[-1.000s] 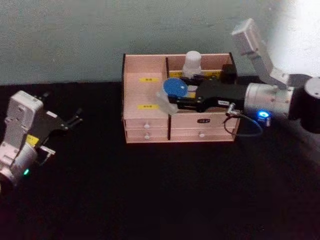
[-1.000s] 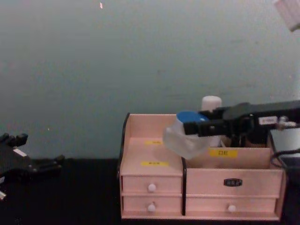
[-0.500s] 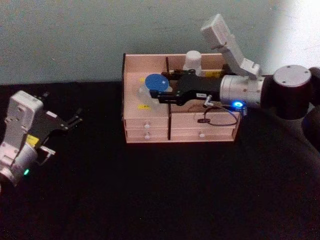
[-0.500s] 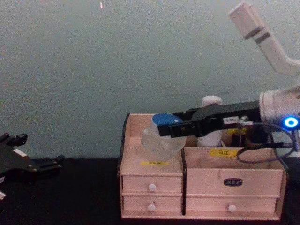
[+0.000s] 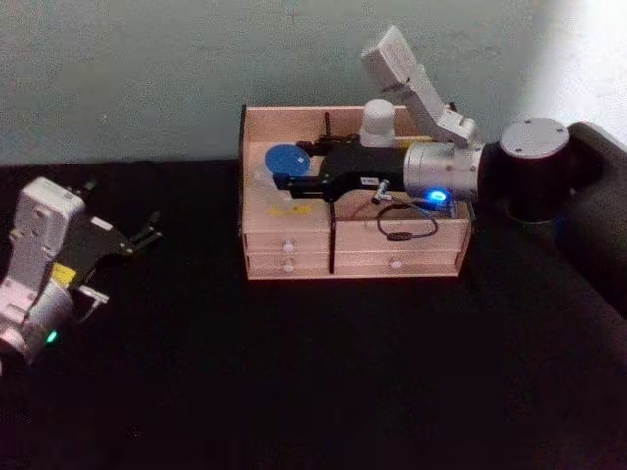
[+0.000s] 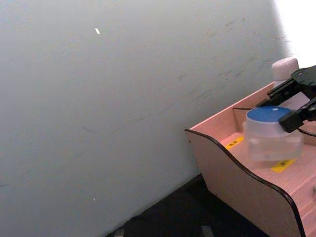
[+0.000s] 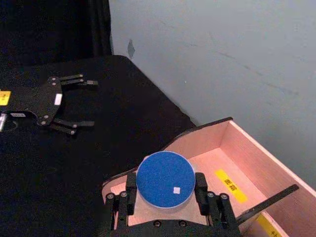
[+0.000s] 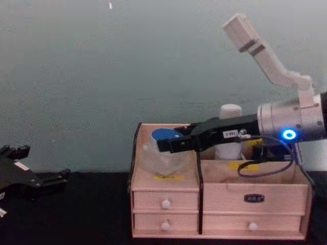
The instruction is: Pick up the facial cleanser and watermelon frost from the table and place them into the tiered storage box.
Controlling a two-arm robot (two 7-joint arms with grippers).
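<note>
My right gripper [image 5: 286,176] is shut on a clear jar with a blue lid [image 5: 284,160]; the frames do not tell me whether it is the facial cleanser or the watermelon frost. It holds the jar [image 8: 162,152] low inside the left compartment of the tiered storage box [image 5: 294,257], just above a yellow label. In the right wrist view the blue lid [image 7: 165,177] sits between the fingers [image 7: 130,183]. A white capped bottle [image 5: 379,121] stands in the box's back right compartment. My left gripper [image 5: 147,235] rests open on the table, far left.
The box [image 8: 255,196] stands against the grey-green wall, with small white-knobbed drawers along its front. Black tabletop spreads in front of it and between it and the left gripper [image 7: 92,102]. The right arm spans across the box's right compartments.
The right arm has carried the jar leftward and back, from the box's middle front to its left compartment, and lowered it. The left arm has stayed still.
</note>
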